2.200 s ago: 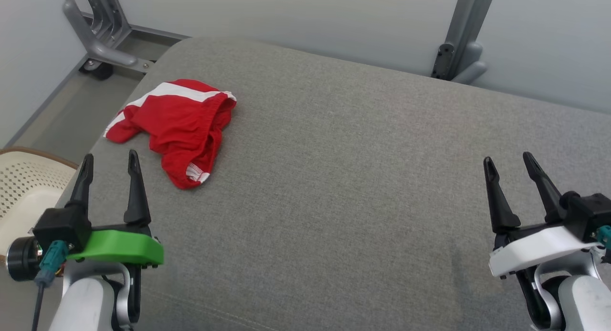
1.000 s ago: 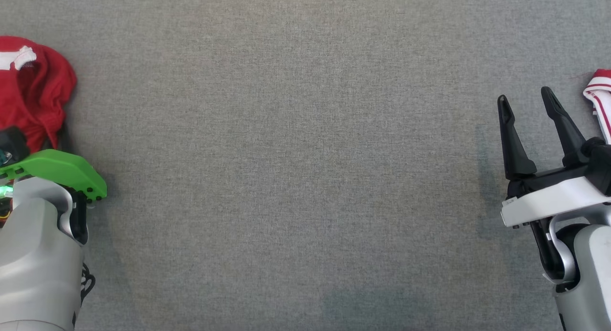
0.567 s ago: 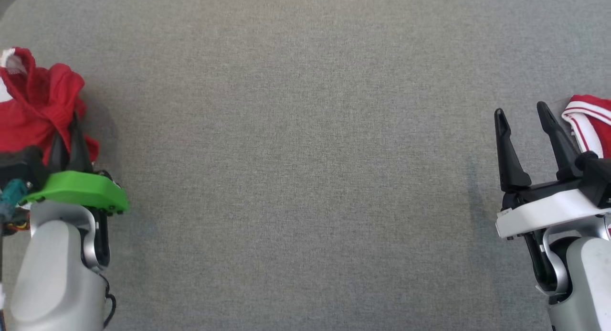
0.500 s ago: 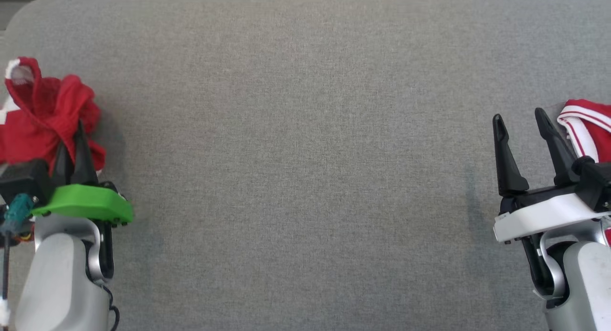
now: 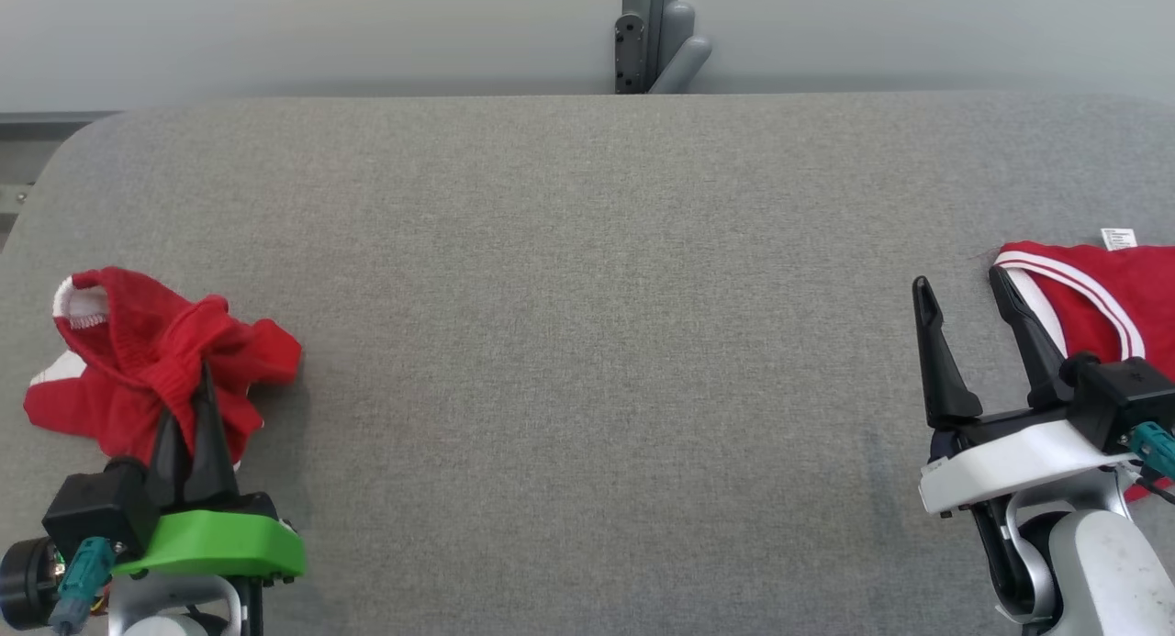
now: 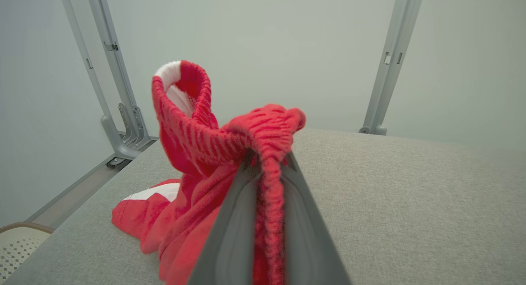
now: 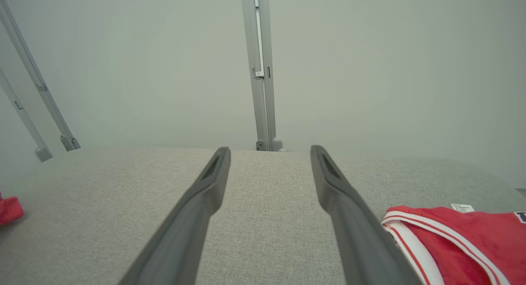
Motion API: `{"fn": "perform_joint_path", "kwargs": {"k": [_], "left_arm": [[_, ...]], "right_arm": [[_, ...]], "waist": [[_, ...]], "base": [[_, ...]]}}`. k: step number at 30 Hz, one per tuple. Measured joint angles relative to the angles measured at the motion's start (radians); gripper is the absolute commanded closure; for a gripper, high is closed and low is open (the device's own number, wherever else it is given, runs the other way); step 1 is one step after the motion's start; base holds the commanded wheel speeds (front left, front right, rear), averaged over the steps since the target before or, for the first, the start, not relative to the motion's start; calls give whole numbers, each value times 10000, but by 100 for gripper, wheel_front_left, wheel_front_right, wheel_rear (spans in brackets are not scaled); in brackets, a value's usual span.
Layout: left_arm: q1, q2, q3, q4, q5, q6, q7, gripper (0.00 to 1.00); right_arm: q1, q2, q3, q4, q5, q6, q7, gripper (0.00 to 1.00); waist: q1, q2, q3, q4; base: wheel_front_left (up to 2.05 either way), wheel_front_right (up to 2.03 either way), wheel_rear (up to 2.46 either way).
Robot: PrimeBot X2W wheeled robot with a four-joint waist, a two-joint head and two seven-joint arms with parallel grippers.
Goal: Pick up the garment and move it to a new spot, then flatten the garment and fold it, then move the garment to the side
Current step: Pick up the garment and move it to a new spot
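The garment point(image 5: 138, 361) is pinched between the pressed-together fingers of the left gripper point(image 5: 188, 402), at the left end of the pad point(image 5: 587, 306). The right gripper point(image 5: 957, 280) is held spread and empty, just beside a second garment point(image 5: 1111, 296).

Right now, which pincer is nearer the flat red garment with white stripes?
Right. The open right pincer stands just beside the edge of the flat red white-striped garment. The left pincer, shut on a crumpled red cloth, is far across the grey fabric cushion.

Wide bare bench point(image 5: 587, 342) mid-span betw. red shorts point(image 5: 138, 379) (L) & red jersey point(image 5: 1111, 296) (R); grey post point(image 5: 645, 30) behind far edge.
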Motion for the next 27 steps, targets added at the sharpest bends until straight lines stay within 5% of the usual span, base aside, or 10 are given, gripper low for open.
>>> {"fn": "perform_joint_path", "kwargs": {"k": [13, 27], "left_arm": [[-378, -125, -1313, -953, 364, -418, 834, 100], [-2530, -652, -3078, 1087, 1114, -1141, 1363, 100]], "right_arm": [[17, 159, 420, -151, 113, 0, -138, 0], [-310, 297, 546, 50, 422, 0, -383, 0]], "waist": [[0, 0, -287, -1247], [0, 0, 765, -3084]], "base": [[0, 0, 0], [0, 0, 0]]}}
